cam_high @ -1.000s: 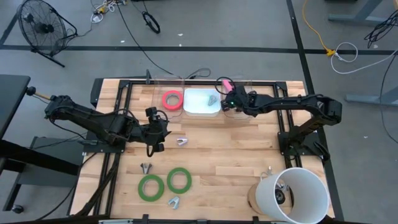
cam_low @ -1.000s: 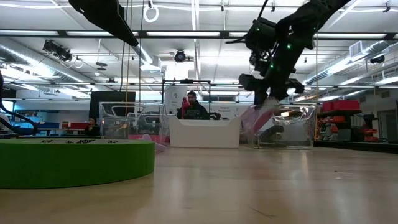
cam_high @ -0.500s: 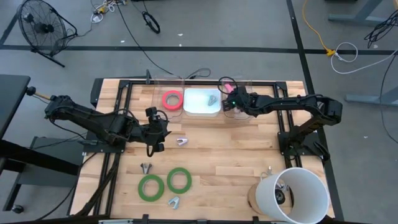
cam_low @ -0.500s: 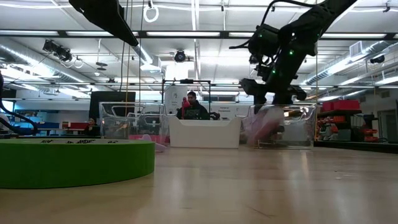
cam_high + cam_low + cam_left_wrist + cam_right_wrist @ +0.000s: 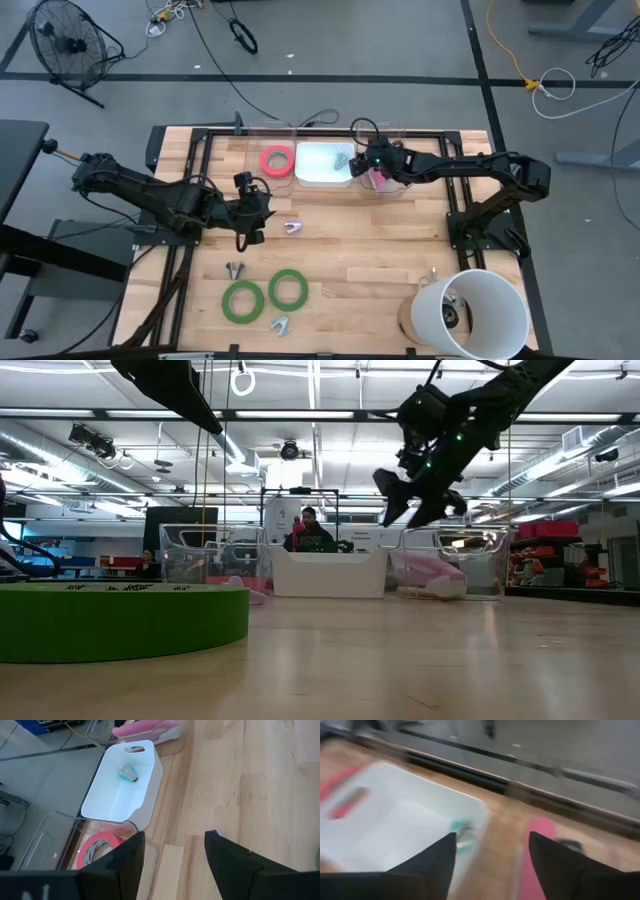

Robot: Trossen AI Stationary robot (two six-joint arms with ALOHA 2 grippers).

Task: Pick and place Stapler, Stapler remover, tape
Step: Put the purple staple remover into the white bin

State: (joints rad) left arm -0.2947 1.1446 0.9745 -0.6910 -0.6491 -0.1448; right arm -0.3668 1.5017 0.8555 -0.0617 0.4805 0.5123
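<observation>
pink stapler (image 5: pixel 432 573) lies in the clear bin (image 5: pixel 489 565) — right gripper (image 5: pixel 372 160) hangs above it, fingers apart, empty. lift clear of the rim — left gripper (image 5: pixel 174 852) waits open mid-table.

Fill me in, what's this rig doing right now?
Sorting desk items into bins. The right hand hangs open above the clear bin, where the pink stapler lies. The red tape sits in the other clear bin, a teal remover in the white bin. The left hand waits open mid-table. Two green tapes remain.
</observation>
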